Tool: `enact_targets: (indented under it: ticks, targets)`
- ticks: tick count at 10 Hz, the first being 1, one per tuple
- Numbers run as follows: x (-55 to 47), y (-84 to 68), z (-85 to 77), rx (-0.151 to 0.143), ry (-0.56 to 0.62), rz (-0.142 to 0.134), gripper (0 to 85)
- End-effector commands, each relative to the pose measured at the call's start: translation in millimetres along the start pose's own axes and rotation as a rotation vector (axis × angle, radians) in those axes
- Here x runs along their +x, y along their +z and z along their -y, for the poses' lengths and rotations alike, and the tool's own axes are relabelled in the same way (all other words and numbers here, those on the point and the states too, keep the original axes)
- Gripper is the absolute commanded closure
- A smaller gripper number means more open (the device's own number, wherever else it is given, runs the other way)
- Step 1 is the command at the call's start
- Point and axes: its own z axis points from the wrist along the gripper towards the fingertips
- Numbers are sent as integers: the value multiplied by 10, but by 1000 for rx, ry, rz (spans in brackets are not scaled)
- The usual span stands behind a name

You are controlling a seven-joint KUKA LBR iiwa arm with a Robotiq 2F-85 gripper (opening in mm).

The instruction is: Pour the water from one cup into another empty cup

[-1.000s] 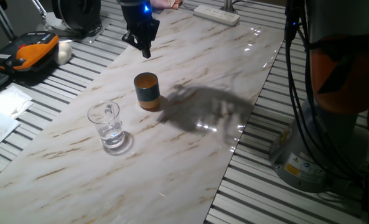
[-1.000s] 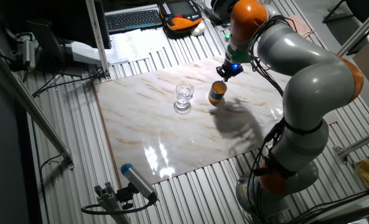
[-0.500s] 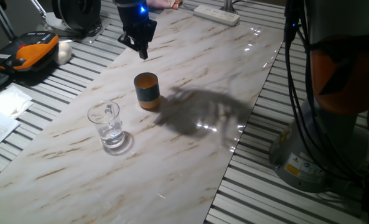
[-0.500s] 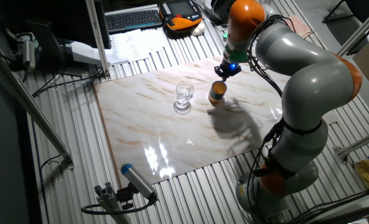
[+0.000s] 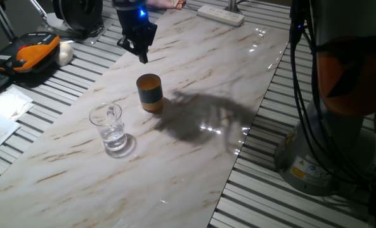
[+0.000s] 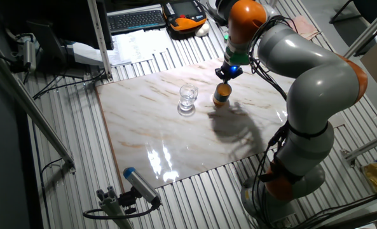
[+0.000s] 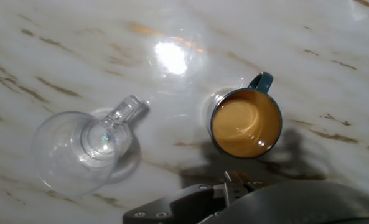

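Observation:
The clear glass cup [image 5: 110,130] with a side handle stands upright on the marble board, with a little water [image 5: 115,140] in its bottom. It also shows in the other fixed view [image 6: 188,97] and in the hand view [image 7: 84,146]. The short blue-grey cup with orange inside [image 5: 150,93] stands upright and empty to its right, also in the other fixed view [image 6: 222,94] and the hand view [image 7: 246,122]. My gripper [image 5: 141,54] hangs above the board beyond the blue-grey cup, apart from both cups, with its fingers together and holding nothing [image 6: 226,72] [image 7: 237,182].
A white power strip [image 5: 220,14] lies at the board's far end. An orange-black device [image 5: 29,54] and papers [image 5: 0,111] lie left of the board on the slatted table. The arm's base [image 5: 321,145] and cables stand at the right. A keyboard [image 6: 136,19] lies at the left edge of the view.
The gripper has shifted a little to the left, and its shadow on the board has moved with it. Both cups stand where they were.

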Motion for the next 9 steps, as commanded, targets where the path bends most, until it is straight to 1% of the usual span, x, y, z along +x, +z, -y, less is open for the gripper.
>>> enact_targets:
  ticks: [1, 6, 9]
  targets:
    - [5, 1, -18, 0, 1, 0, 850]
    - [55, 47, -175, -11, 11, 1, 850]
    - [59, 76, -231, -17, 12, 4, 850]
